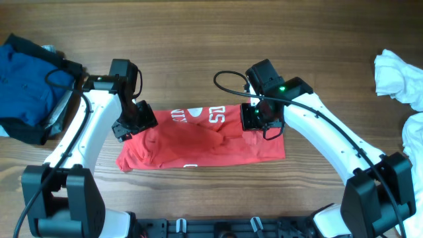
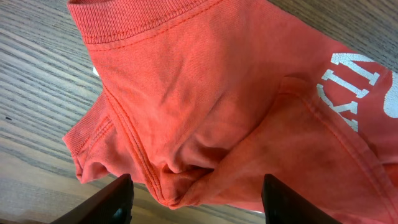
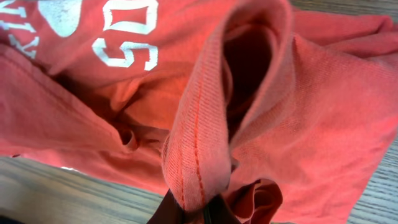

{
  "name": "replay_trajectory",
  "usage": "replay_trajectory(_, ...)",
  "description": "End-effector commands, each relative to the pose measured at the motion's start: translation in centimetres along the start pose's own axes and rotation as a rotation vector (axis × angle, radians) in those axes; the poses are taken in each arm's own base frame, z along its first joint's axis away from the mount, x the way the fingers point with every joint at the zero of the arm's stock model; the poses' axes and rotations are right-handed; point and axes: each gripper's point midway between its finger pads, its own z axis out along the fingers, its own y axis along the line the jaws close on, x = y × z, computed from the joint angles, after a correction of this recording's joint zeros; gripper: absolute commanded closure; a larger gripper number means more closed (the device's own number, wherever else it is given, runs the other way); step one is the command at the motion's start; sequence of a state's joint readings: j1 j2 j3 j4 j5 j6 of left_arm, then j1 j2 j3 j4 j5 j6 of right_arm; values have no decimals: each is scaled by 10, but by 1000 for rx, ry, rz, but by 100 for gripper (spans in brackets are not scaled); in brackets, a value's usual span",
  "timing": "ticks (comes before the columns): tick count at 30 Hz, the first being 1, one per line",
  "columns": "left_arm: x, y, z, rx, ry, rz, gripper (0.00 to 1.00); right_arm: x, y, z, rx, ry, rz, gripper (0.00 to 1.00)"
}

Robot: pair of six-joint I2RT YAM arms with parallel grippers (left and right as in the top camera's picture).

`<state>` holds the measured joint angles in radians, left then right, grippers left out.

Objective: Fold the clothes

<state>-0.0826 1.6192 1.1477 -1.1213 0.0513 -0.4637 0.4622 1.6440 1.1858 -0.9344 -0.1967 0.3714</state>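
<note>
A red T-shirt (image 1: 198, 139) with white print lies partly folded on the wooden table, between my two arms. My left gripper (image 1: 127, 127) is over its left end; in the left wrist view (image 2: 194, 199) the jaws are spread wide with a bunched seam of red cloth (image 2: 186, 174) between them, not pinched. My right gripper (image 1: 254, 119) is at the shirt's upper right edge. In the right wrist view (image 3: 202, 208) it is shut on a hemmed fold of the red shirt (image 3: 199, 137), which stands up from the jaws.
A blue garment (image 1: 26, 86) lies in a pile at the far left edge. White clothes (image 1: 400, 76) lie at the far right edge. The table's front edge with the arm mounts (image 1: 211, 228) runs along the bottom.
</note>
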Motion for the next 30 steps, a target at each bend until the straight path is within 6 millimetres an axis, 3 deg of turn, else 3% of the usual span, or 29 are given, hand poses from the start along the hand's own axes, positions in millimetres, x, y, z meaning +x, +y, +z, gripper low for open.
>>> replay_trajectory(1, -5, -1, -6, 14, -22, 10, 34, 5, 10, -2, -52, 15, -46, 89)
replay_trajectory(4, -5, -1, -6, 14, -22, 10, 34, 5, 12, -2, -61, 16, -67, 88)
replay_trajectory(5, -5, -1, -6, 14, -22, 10, 34, 6, 14, -2, -74, 19, -75, 82)
replay_trajectory(7, -5, -1, -6, 14, -22, 10, 34, 9, 29, -4, -164, 32, -166, 55)
replay_trajectory(9, -5, -1, -6, 14, -22, 10, 34, 15, 44, -8, -259, 46, -264, 47)
replay_trajectory(10, -5, -1, -6, 14, -22, 10, 34, 17, 49, -9, -292, 49, -302, 46)
replay_trajectory(12, -5, -1, -6, 14, -22, 10, 34, 12, 35, -5, -203, 33, -294, 47)
replay_trajectory(14, -5, -1, -6, 14, -22, 10, 34, 6, 6, -2, -29, 17, -184, 49)
replay_trajectory(16, -5, -1, -6, 13, -21, 10, 34, 12, -37, -6, 208, 22, -43, 52)
replay_trajectory(17, -5, -1, -6, 14, -22, 10, 34, 15, -41, -5, 228, 32, -43, 52)
replay_trajectory(22, -5, -1, -6, 14, -22, 10, 34, 40, -22, 23, 58, 112, -39, 53)
replay_trajectory(30, -5, -1, -6, 13, -21, 10, 34, 45, -18, 51, -27, 78, -45, 55)
